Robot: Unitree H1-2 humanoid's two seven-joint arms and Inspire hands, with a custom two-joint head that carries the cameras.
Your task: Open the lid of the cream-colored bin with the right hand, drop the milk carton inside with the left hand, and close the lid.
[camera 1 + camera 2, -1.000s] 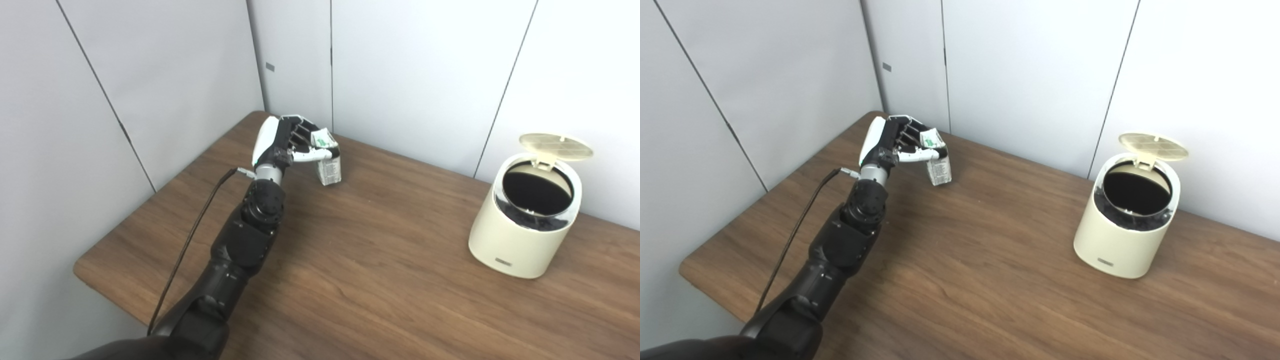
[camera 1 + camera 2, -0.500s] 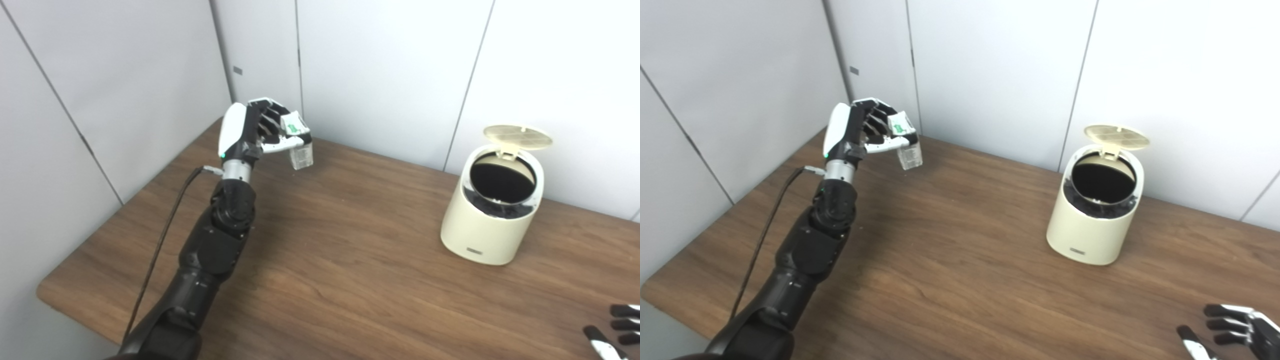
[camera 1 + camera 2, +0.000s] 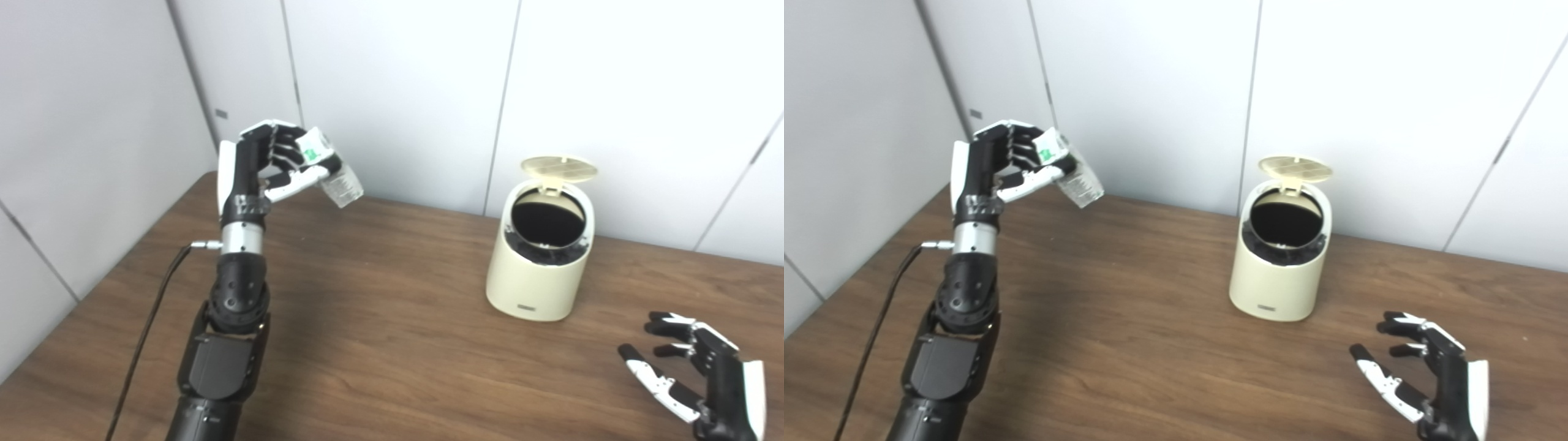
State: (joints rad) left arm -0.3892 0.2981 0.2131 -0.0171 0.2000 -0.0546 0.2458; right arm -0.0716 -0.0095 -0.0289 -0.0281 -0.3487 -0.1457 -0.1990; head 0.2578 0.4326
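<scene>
My left robot hand is raised high above the surface, its fingers and thumb clamped around the milk carton. The carton hangs in the air, tilted, with its green-printed top in view at the fingertips and its bottom end pointing down toward the right. It touches nothing but the hand, and it sits well apart from the bin, off to that bin's left.

My right robot hand hovers low near the front right corner of the surface, palm turned inward, fingers spread apart and holding nothing. It stands clear of the bin, in front of it and to its right.

The cream-colored bin stands upright on the surface near the back wall. Its lid is tipped up on the rear hinge, and I can see straight into the dark opening, where a black liner shows at the rim.

By my reckoning the opening step is done and the carton is picked up, so I am roughly at the midpoint. What remains is carrying the carton rightward over the mouth, releasing it, and then pressing the lid down.
</scene>
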